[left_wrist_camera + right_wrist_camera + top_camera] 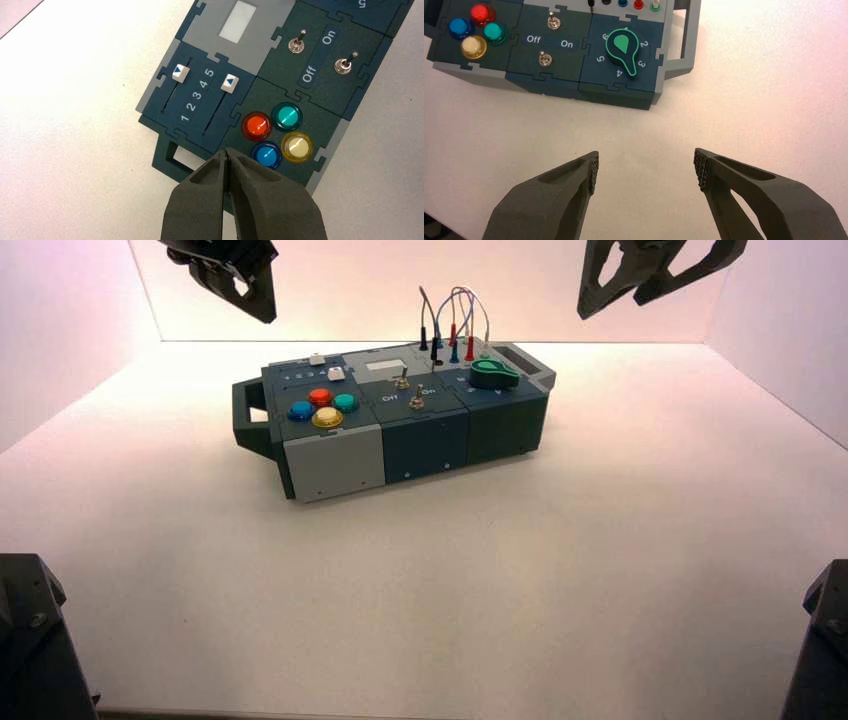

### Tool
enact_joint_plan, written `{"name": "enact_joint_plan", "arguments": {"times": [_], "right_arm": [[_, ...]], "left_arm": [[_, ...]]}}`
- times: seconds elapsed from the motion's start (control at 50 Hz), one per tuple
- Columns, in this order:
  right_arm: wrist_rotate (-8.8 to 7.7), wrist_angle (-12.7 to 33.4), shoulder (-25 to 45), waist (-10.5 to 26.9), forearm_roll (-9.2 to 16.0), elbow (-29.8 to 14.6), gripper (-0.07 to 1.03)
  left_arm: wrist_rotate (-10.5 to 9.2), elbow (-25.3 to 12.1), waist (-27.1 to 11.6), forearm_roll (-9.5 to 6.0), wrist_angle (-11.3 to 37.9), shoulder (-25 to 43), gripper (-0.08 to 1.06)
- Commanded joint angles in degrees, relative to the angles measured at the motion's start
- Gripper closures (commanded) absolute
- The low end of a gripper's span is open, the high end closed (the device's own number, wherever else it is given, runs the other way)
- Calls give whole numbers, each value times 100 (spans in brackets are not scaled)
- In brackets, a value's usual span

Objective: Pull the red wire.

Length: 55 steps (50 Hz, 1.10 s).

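The right hand, spread wide and holding nothing, could snag neighbouring leads if it grabs the red-plugged wire carelessly.

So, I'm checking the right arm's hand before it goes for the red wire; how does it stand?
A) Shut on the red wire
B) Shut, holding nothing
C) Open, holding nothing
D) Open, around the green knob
C: the black right hand has its fingers wide apart, only bare pale tabletop showing between them.
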Motion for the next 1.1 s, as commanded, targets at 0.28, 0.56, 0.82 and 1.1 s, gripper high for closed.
{"name": "enact_joint_plan", "arguments": {"times": [0.28, 0.56, 0.82, 1.1], "right_arm": [[53, 448, 237, 26, 44, -905, 32], [-18, 1116, 1204, 26, 9, -1986, 26], [-167, 1266, 1960, 97, -9, -2628, 26], [-325, 1292, 2979, 211, 9, -3243, 29]], "left_arm": [[-237, -352, -18, -185, 562, -53, 101], [-88, -369, -141, -193, 624, -352, 101], [-88, -308, -281, -202, 536, -650, 101], [-114, -308, -281, -229, 536, -668, 101]]}}
